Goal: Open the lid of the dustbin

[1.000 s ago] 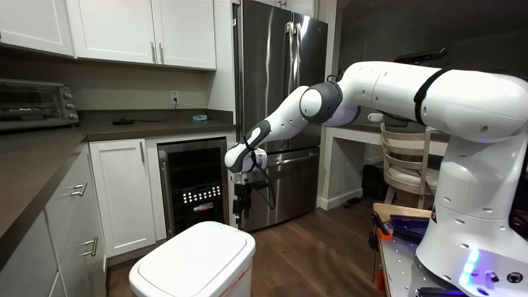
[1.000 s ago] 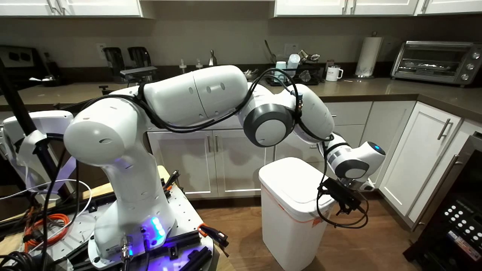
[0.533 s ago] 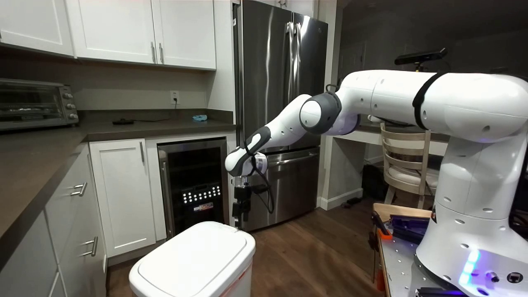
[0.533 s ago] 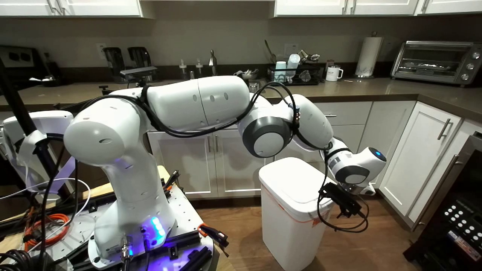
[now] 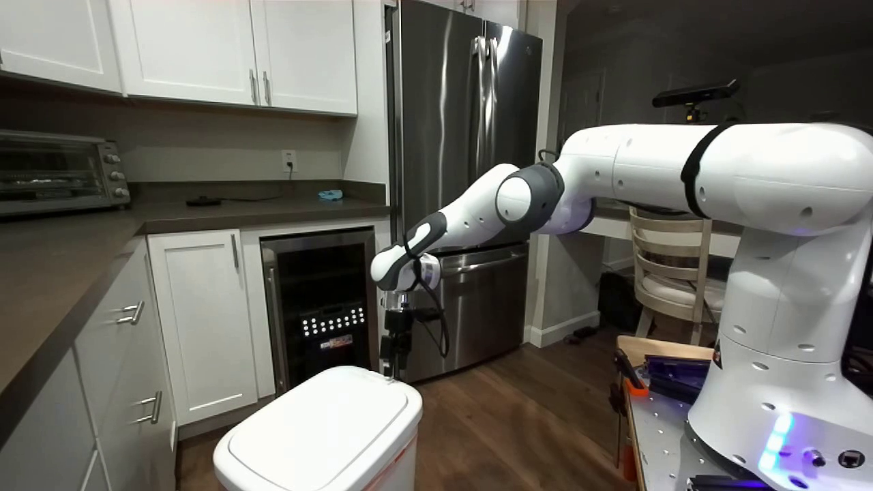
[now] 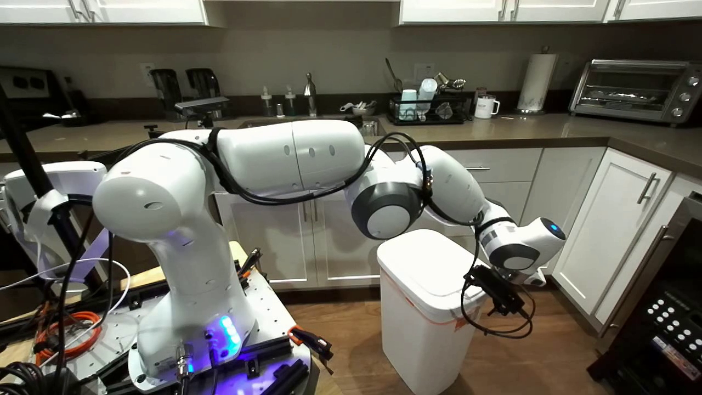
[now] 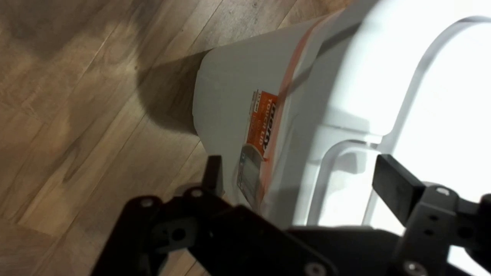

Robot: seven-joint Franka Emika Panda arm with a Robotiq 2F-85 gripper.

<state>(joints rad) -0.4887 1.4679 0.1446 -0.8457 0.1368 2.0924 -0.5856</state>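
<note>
The dustbin (image 6: pixel 419 340) stands upright on the wooden floor (image 6: pixel 356 323), at 3 o'clock from the robot's base (image 6: pixel 170 323) in an exterior view. There its closed lid (image 6: pixel 425 263) lies flat, the long axis running from between 10 and 11 o'clock to between 4 and 5. In an exterior view with a steel refrigerator (image 5: pixel 487 307), that axis runs from 8 to 2 o'clock, the 2 o'clock end near the gripper (image 5: pixel 393 368). In the wrist view the fingers (image 7: pixel 397 188) are spread wide, the lid's rounded tab (image 7: pixel 343 191) between them, an orange label (image 7: pixel 262 122) near the centre of the view. Whether they touch anything, I cannot tell.
</note>
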